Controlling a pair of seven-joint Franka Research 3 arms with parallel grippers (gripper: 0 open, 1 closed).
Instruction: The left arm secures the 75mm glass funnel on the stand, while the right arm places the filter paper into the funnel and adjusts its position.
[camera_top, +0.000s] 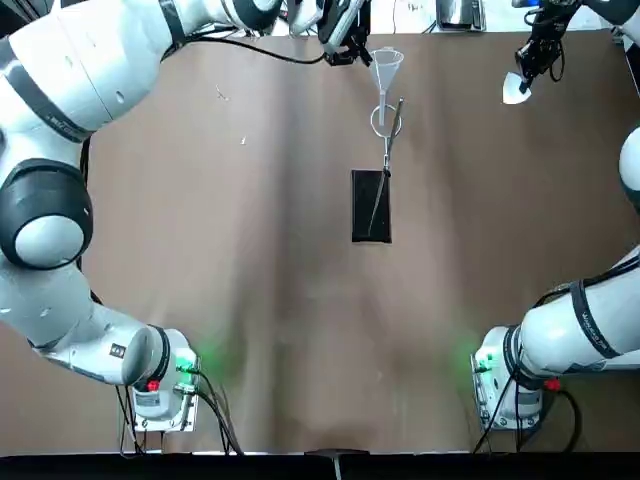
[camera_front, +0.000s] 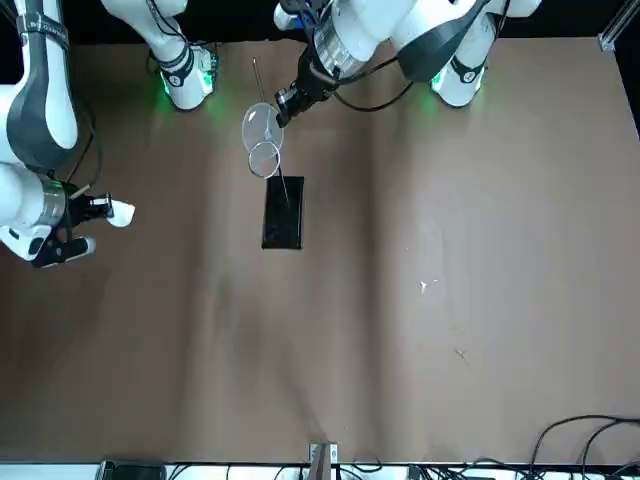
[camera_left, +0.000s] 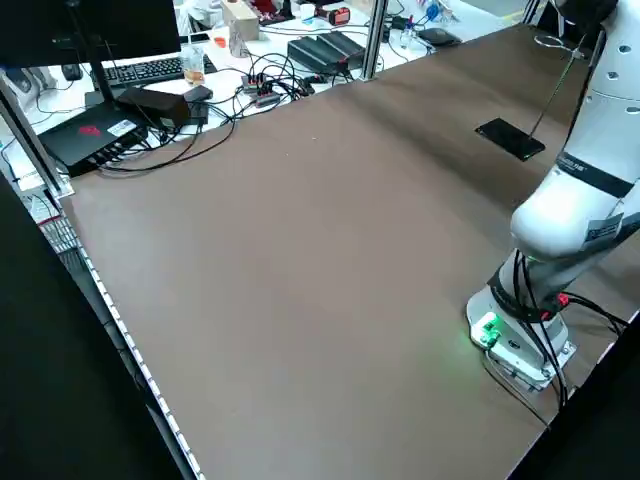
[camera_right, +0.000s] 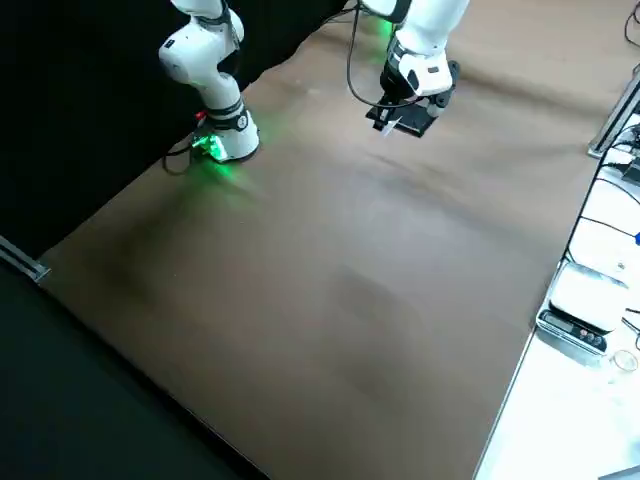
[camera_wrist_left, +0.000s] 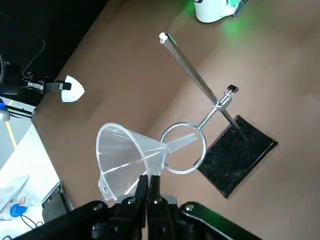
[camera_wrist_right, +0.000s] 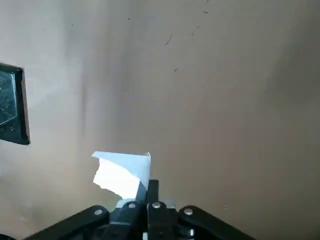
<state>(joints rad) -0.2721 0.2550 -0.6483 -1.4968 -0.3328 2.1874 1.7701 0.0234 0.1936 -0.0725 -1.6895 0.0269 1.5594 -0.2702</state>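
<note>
My left gripper (camera_top: 350, 45) is over the far middle of the table, shut on the rim of the clear glass funnel (camera_wrist_left: 125, 155). The funnel (camera_top: 387, 63) is held tilted, and its stem tip lies at the wire ring (camera_wrist_left: 184, 148) of the stand; I cannot tell whether it passes through. The stand's black base (camera_top: 370, 205) lies flat mid-table, the rod leaning up to the ring (camera_front: 264, 158). At the far right, my right gripper (camera_top: 533, 65) is shut on the white folded filter paper (camera_wrist_right: 122, 172), held above the table, well apart from the funnel. The paper (camera_front: 120, 212) also shows in the front view.
Both arm bases (camera_top: 165, 385) (camera_top: 505, 380) with green lights stand at the near edge. Beyond the table's far edge lies a bench of cables and electronics (camera_left: 250, 70). A small scale (camera_right: 575, 325) sits off the table's far edge. Brown tabletop (camera_top: 250, 300) spreads around the stand.
</note>
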